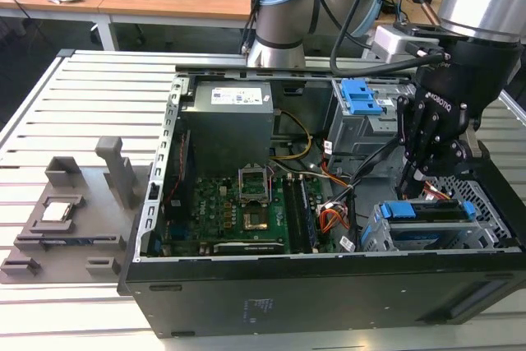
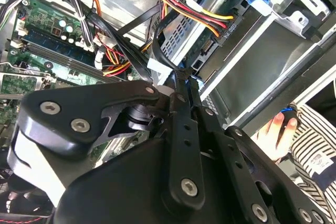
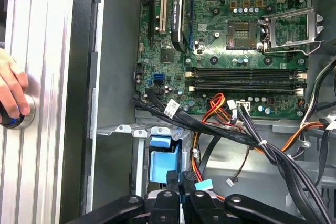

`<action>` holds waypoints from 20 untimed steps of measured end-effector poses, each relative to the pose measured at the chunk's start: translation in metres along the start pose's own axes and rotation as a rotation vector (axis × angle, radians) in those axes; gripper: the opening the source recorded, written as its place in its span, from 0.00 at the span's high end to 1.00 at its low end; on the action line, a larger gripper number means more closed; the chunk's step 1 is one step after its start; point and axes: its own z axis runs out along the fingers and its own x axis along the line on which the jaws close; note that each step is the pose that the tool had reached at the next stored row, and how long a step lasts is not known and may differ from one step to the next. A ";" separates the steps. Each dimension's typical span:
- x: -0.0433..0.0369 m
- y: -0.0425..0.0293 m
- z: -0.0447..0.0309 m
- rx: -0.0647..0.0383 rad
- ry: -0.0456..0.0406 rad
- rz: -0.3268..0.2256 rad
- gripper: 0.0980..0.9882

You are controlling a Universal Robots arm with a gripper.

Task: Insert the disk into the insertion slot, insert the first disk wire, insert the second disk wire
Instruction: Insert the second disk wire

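Observation:
The disk [image 1: 431, 234], in a blue carrier, lies inside the insertion slot [image 1: 374, 237] at the near right corner of the open computer case. In the second wrist view a plug with red, yellow and black wires [image 2: 220, 29] sits in the end of the disk [image 2: 247, 56]. My gripper [image 1: 409, 180] reaches down just behind the slot. Its fingers are pressed together on the connector of a black disk wire [image 2: 160, 45]. In the first wrist view my gripper [image 3: 181, 182] holds that black connector [image 3: 175, 178] beside the blue carrier [image 3: 163, 163].
A taller grey cage with a blue latch [image 1: 362, 96] stands behind the slot. Loose cable bundles [image 3: 252, 140] cross between the motherboard [image 1: 242, 211] and the cages. A person's hand [image 3: 11, 90] rests on a round button on the table beside the case. Grey fixtures [image 1: 66, 211] lie on the exterior view's left.

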 end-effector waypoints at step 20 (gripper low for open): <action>0.0071 -0.0026 0.0015 0.007 -0.1345 -0.007 0.95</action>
